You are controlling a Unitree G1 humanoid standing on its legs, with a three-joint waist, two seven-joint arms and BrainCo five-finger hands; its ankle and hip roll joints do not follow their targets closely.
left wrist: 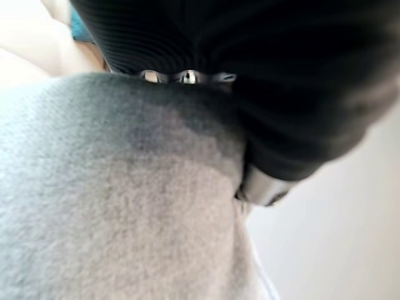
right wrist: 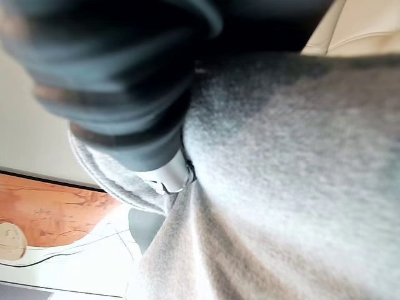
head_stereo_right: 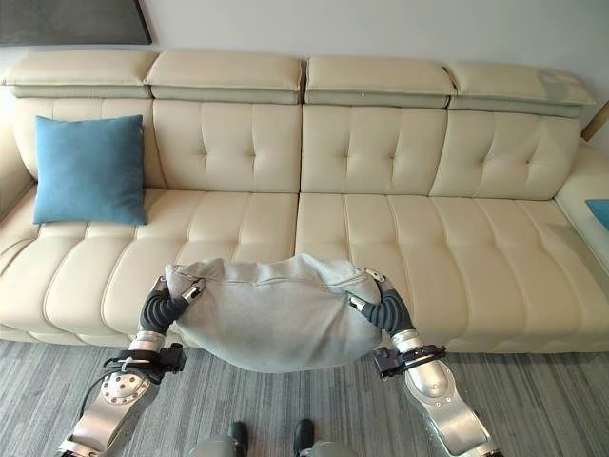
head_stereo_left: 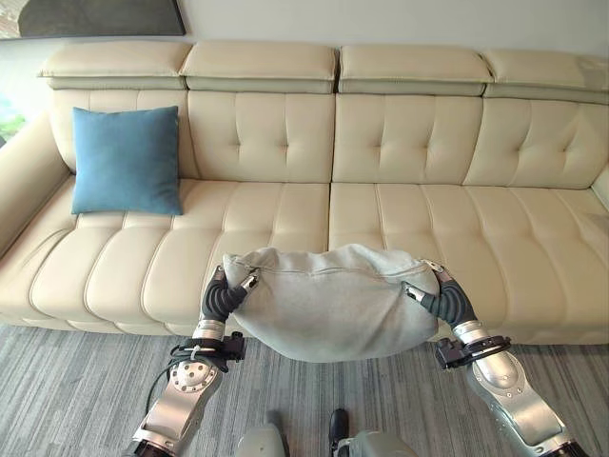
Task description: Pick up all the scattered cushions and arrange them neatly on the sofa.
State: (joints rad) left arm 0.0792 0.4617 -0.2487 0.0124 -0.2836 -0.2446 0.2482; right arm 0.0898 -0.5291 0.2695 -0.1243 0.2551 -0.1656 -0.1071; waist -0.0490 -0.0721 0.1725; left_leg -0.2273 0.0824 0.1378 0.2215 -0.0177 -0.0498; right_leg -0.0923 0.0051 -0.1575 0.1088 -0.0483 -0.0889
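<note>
You see the grey cushion held between the robot's two hands above the front edge of the cream sofa, the left hand pressed against one end and the right hand against the other. Each wrist view shows the dark ribbed cover tight against the grey fabric, fingers buried in it, so you cannot tell whether they curl or lie straight. A blue cushion stands upright against the sofa's backrest at its left end

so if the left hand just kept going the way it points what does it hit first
Probably the sofa: the left hand presses into the grey cushion's side, pointing forward toward the sofa. Depth beyond the cushion is unclear.
</note>
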